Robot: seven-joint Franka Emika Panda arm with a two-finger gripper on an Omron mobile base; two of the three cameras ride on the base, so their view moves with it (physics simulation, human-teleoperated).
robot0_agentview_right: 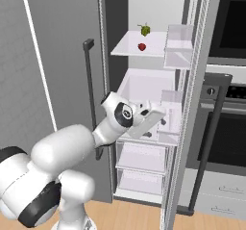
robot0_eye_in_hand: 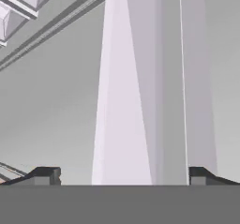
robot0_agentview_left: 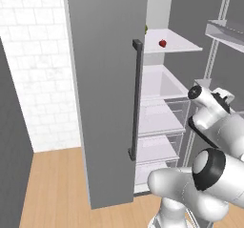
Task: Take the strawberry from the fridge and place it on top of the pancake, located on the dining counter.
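Reaching for the strawberry (robot0_agentview_right: 141, 46) from this pose looks risky, since the fruit sits on the upper white shelf (robot0_agentview_left: 178, 45) of the open fridge (robot0_agentview_left: 107, 93), upper centre of the right base view, while the gripper (robot0_agentview_right: 161, 123) hangs well below it, near the middle of that frame, level with the clear drawers (robot0_agentview_right: 141, 156). Judging from this, the arm must climb a good way, and the wrist could clip the shelf's front edge or the door bins (robot0_agentview_right: 178, 46) at the upper right of that view. A small green fruit (robot0_agentview_right: 144, 30) sits just behind the strawberry and could be knocked if the approach runs deep. The fingers (robot0_eye_in_hand: 47, 175) are released, spread wide at the bottom corners of the hand view with nothing between them; that view faces pale fridge walls and not the fruit, so aiming has yet to start

The strawberry is tiny, bright red and roundish, resting towards the shelf's front. So small and round a thing may roll away or slip from a wide pinch
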